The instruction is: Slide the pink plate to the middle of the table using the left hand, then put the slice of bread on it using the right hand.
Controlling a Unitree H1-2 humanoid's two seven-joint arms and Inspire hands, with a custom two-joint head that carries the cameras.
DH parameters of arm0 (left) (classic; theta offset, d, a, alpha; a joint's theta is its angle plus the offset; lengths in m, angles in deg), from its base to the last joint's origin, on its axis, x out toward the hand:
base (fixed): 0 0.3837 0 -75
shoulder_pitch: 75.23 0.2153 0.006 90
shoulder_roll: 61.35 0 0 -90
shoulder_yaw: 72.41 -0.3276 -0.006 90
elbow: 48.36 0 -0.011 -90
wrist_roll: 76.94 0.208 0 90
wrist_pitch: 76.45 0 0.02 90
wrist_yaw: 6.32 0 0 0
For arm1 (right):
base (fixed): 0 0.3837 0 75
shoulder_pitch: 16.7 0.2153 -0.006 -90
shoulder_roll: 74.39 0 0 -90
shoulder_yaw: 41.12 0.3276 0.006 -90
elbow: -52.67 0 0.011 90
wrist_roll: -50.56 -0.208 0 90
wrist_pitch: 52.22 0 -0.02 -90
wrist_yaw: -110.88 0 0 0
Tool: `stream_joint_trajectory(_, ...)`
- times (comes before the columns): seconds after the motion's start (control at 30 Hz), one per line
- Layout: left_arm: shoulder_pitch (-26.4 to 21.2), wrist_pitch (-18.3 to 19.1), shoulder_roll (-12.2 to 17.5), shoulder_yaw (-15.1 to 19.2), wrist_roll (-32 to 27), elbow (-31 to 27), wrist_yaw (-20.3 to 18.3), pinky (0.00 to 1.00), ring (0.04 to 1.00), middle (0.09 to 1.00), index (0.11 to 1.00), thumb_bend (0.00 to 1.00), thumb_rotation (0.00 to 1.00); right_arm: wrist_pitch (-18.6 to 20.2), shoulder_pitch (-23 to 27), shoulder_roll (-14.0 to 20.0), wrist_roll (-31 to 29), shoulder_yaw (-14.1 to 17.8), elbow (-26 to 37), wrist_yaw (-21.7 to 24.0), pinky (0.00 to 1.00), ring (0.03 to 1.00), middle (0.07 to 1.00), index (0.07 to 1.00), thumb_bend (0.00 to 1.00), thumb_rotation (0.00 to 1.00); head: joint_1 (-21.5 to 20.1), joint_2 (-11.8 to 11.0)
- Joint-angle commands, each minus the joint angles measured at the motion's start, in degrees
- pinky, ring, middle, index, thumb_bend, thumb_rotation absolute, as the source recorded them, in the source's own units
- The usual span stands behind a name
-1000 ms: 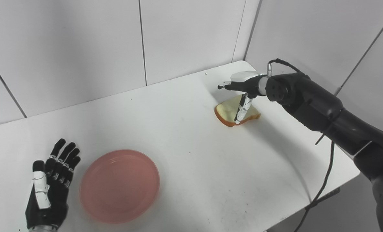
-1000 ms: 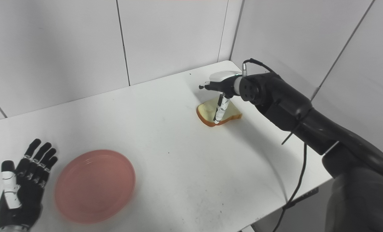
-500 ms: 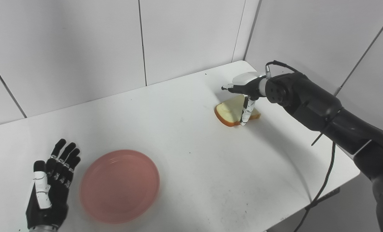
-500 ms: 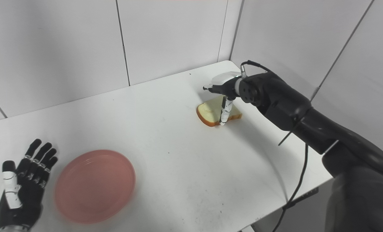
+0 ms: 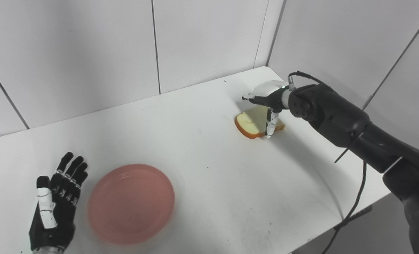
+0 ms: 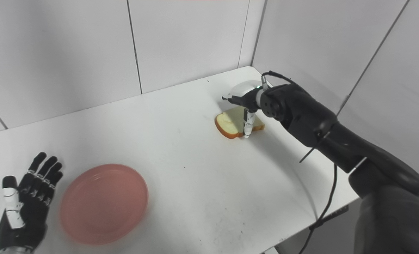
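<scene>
Thumb of the right robot hand (image 5: 267,102) points down beside the tan bread slice (image 5: 251,123), fingers spread over it, gripping nothing; the left robot hand (image 5: 54,208) lies open beside the round pink plate (image 5: 131,203).

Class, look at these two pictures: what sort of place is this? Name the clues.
Probably a robot test booth, not a kitchen: a bare white table boxed in by plain white wall panels, with only a pink plate and a slice of bread as props.
</scene>
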State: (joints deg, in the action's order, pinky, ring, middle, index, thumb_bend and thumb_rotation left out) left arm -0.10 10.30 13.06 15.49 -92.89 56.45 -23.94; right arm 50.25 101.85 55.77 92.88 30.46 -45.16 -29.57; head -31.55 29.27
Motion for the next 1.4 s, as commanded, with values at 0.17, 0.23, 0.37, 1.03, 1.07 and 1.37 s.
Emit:
stream_joint_trajectory(0.17, 2.54, 1.27, -0.03, -0.09, 0.83, 0.53, 0.45, 0.95, 0.915, 0.896, 0.885, 0.74, 0.98, -4.08, 1.37, -0.20, -0.56, 1.61, -3.35, -4.57, 1.00, 1.000, 1.000, 0.986, 0.98, 0.20, 0.08, 0.35)
stream_joint_trajectory(0.23, 2.57, 1.48, -0.05, -0.07, 0.85, 0.42, 0.41, 0.95, 0.915, 0.896, 0.885, 0.74, 0.98, -4.55, 1.49, -0.68, -1.26, 1.93, -4.56, -5.00, 1.00, 1.000, 1.000, 0.986, 0.98, 0.20, 0.08, 0.35)
stream_joint_trajectory(0.37, 2.76, 1.51, -0.13, 0.00, 0.56, 0.24, 0.21, 0.95, 0.916, 0.897, 0.887, 0.73, 0.98, -6.53, 1.39, -1.74, -1.34, 1.67, -7.03, -7.58, 1.00, 0.993, 0.982, 0.975, 0.97, 0.17, 0.13, 0.67)
stream_joint_trajectory(1.03, 2.85, 1.69, -0.07, -0.55, 1.70, -0.34, 0.44, 0.97, 0.930, 0.907, 0.887, 0.73, 1.00, -19.15, 1.13, -3.95, -5.75, 6.71, -13.09, -25.18, 0.37, 0.433, 0.457, 0.515, 0.52, 0.00, 0.12, 0.96)
stream_joint_trajectory(1.07, 2.83, 1.50, -0.07, -0.50, 1.71, -0.17, 0.48, 0.97, 0.930, 0.907, 0.887, 0.73, 1.00, -18.62, 1.71, -4.14, -5.67, 6.79, -13.44, -25.04, 0.37, 0.433, 0.457, 0.515, 0.52, 0.00, 0.24, 0.94)
stream_joint_trajectory(1.37, 3.07, 1.60, -0.33, -0.77, 1.90, -0.42, 0.67, 0.96, 0.929, 0.906, 0.894, 0.73, 1.00, -18.31, 3.03, -4.63, -4.04, 5.82, -12.47, -24.33, 0.34, 0.404, 0.482, 0.484, 0.53, 0.00, 0.71, 1.13)
